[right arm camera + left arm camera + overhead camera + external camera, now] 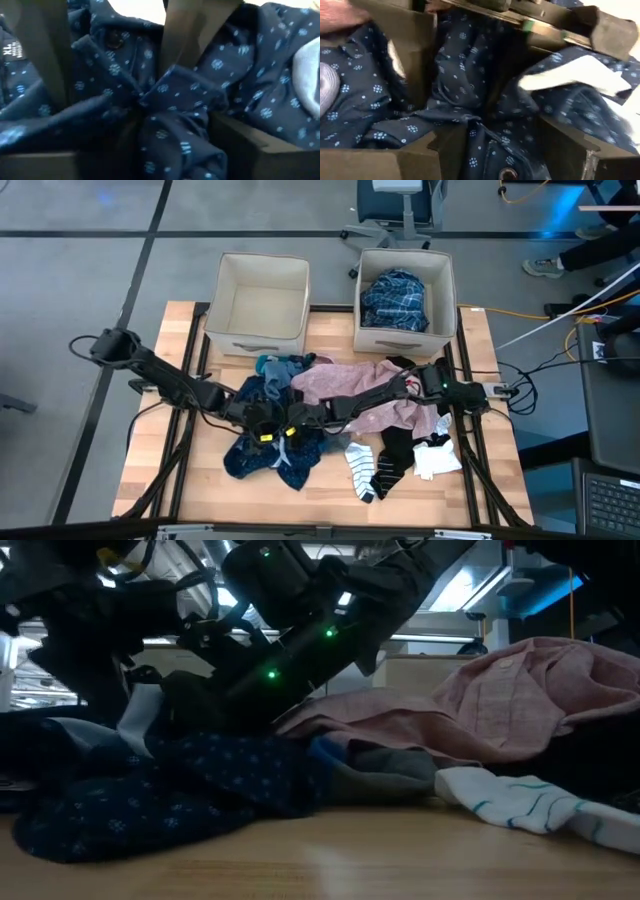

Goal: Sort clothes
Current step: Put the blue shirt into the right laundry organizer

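Grippers meet over the navy dotted top (262, 452) at the table's (180, 380) front middle: left gripper (262, 420) is part open and right gripper (296, 418) is closing on its cloth, visible only in wrist views. Overhead alone shows the blue plaid shirt (395, 298) in the right bin (440, 275).

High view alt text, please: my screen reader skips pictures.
Both arms meet over a navy dotted top on a wooden table, left gripper beside right gripper. A pink shirt and socks lie nearby; a blue plaid shirt fills the right bin.
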